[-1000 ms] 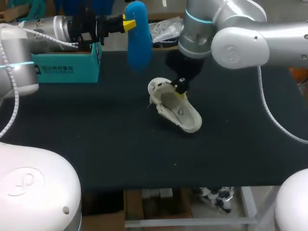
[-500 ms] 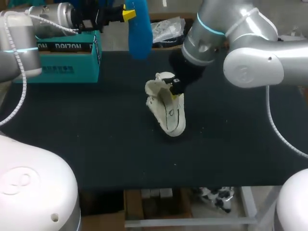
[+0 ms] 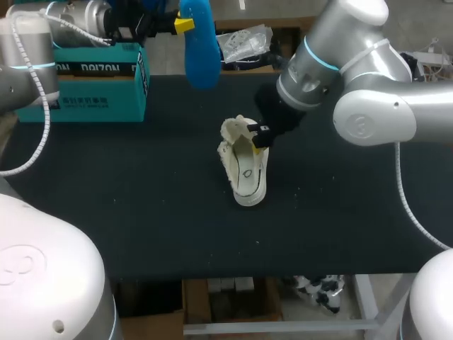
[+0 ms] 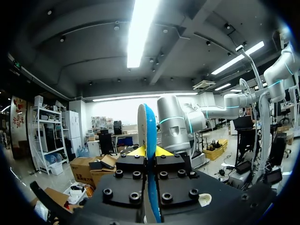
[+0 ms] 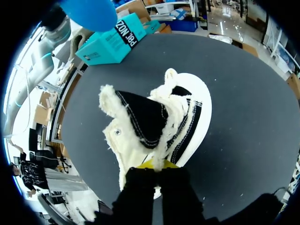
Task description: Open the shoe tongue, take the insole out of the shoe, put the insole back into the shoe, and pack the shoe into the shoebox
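Your left hand (image 3: 182,25) is clamped on the blue insole (image 3: 201,49), with a yellow tip pressed to each flat side. It holds the insole up in the air over the far edge of the desk (image 3: 141,212), near the teal shoebox (image 3: 92,81), which stands at the far left corner. Your right hand (image 3: 260,136) is closed on the fleecy rim of the white shoe (image 3: 244,166), fingers nearly together with the lining pinched between them. The shoe lies about the middle of the desk, heel toward the near edge. In the right wrist view, a dark flap edged in fleece stands open ahead of the fingers. Shoe and shoebox are well apart.
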`<state>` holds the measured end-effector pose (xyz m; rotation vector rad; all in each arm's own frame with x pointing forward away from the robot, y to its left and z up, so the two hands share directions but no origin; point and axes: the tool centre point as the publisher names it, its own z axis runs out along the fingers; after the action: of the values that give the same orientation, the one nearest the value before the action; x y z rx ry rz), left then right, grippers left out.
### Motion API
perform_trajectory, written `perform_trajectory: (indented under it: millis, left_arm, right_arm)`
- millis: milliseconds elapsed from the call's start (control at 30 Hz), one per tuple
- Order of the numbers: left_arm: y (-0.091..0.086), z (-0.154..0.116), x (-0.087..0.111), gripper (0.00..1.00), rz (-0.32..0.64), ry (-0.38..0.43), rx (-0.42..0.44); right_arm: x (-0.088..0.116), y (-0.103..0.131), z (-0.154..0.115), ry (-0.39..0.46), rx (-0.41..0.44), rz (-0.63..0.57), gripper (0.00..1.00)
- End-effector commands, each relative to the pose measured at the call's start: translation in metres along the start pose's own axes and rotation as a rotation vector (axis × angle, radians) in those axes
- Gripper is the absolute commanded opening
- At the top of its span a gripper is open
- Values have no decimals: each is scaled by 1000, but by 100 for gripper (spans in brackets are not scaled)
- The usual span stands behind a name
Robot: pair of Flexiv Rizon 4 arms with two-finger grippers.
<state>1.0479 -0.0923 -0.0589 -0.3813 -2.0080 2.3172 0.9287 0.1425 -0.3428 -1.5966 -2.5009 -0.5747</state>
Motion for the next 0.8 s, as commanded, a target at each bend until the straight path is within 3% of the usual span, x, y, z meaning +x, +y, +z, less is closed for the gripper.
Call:
perform_trajectory:
  millis: [33, 133, 167, 200, 233, 500, 633, 800]
  left_arm:
    - [1, -1, -1, 0, -1, 87, -1]
    - [0, 0, 0, 0, -2, 89, -2]
    - [0, 2, 2, 0, -3, 90, -2]
    - [0, 4, 4, 0, -3, 92, -3]
    - [-1, 6, 7, 0, -3, 94, -4]
    - [-2, 29, 32, 0, 7, 110, -18]
    - [1, 36, 46, 0, -74, -22, -46]
    - [1, 36, 46, 0, -74, -22, -46]
  right_arm:
    - [-4, 6, 2, 13, 23, -8, 0]
    - [-9, 5, -1, 14, 22, -9, 0]
    - [-9, 5, -2, 12, 19, -8, 7]
    - [-13, 2, -6, 13, 17, -7, 49]
    - [-16, 0, -8, 7, 14, -3, 100]
    - [-17, -22, -35, -26, -12, 18, 100]
    - [-17, -28, -41, -10, -40, 22, 100]
    - [-17, -28, -41, -10, -40, 22, 100]
